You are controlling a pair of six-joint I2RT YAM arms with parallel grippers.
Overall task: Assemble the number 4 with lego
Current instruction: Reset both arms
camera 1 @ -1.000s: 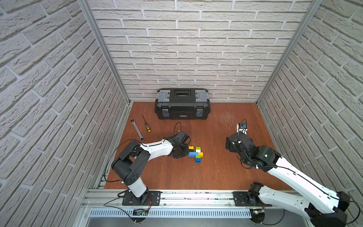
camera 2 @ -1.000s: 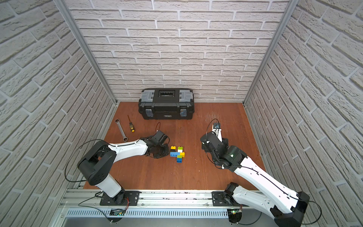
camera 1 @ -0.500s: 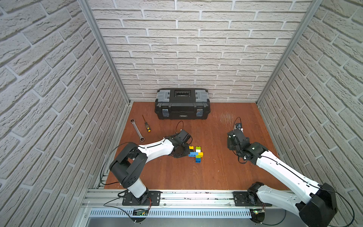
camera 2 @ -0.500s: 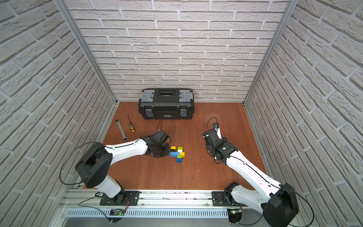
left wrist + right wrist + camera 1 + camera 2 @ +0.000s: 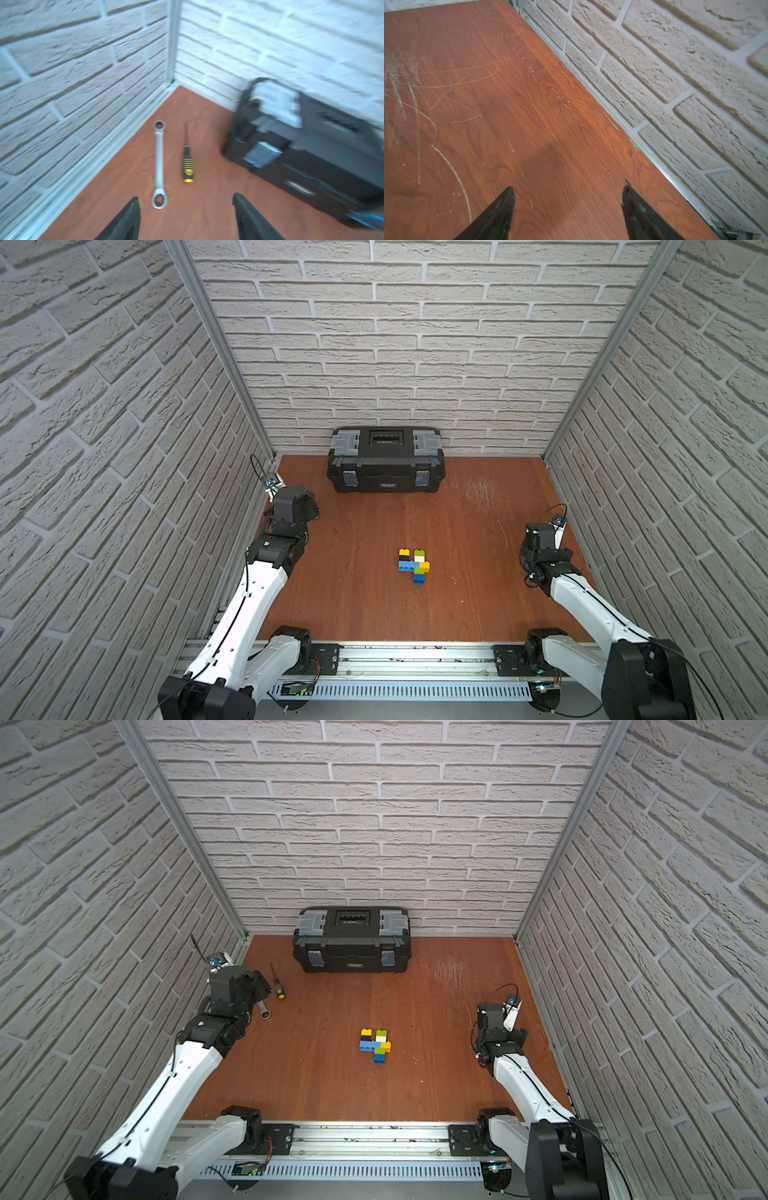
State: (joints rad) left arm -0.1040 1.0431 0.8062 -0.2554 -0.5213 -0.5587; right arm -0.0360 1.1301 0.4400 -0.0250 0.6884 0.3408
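left gripper [image 5: 185, 196]: 10 o'clock on table [image 5: 353, 605], jaws spread wide, nothing between them
wrench [image 5: 159, 164]: flat on table, just ahead of left gripper
screwdriver [image 5: 188, 166]: beside wrench, roughly parallel, not touching
toolbox [image 5: 386, 460]: 12 o'clock edge, lid shut
number 4 [image 5: 414, 565]: table centre, lying flat, well apart from both grippers
right gripper [image 5: 568, 185]: 3 o'clock edge, jaws spread wide, holding nothing

Top views high, overlapping, wrist views near tabletop [image 5: 529, 104]
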